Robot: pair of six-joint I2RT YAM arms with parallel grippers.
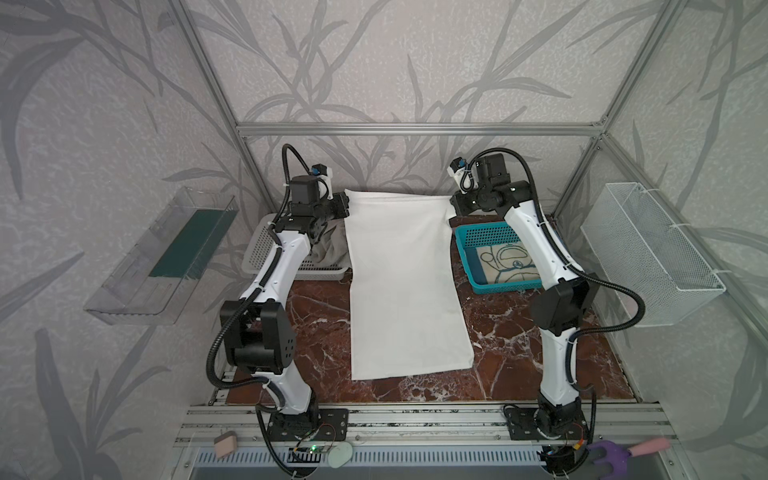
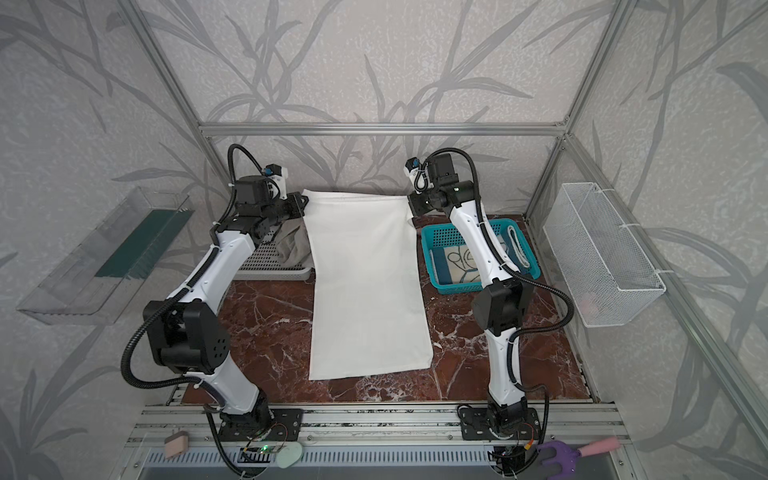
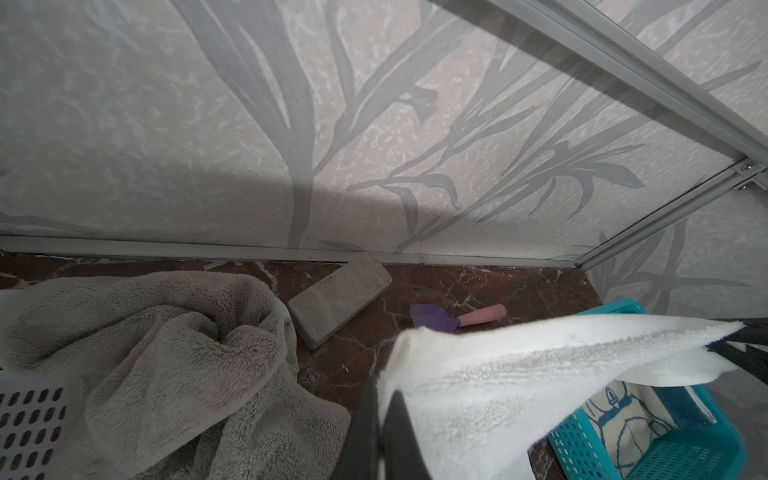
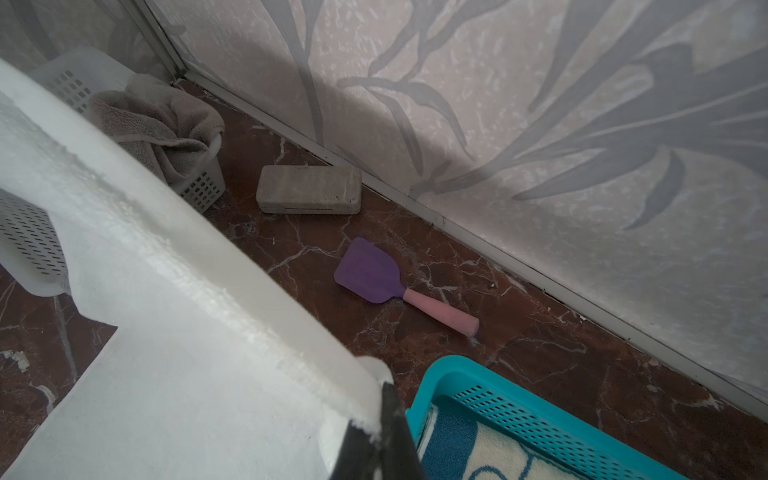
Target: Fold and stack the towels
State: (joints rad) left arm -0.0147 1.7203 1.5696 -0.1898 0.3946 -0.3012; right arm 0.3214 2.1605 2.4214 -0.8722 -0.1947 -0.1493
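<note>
Both top views: left gripper (image 1: 345, 204) and right gripper (image 1: 452, 206) clamped shut on the white towel's (image 1: 405, 291) far corners, back edge lifted, rest lying on the marble table (image 1: 316, 324) between the baskets. Best bet imo: hold both corners level and taut, swing forward together, land square on the near hem.

The white towel (image 1: 407, 291) slopes up across the middle to its raised back edge, screening the back strip, where a grey block (image 4: 309, 189) and a purple shovel (image 4: 370, 272) lie near the wall (image 4: 540, 124). A white basket (image 1: 259, 249) and a teal basket (image 1: 486, 235) flank it. Toward the front, the table (image 1: 316, 332) is bare on both sides.
</note>
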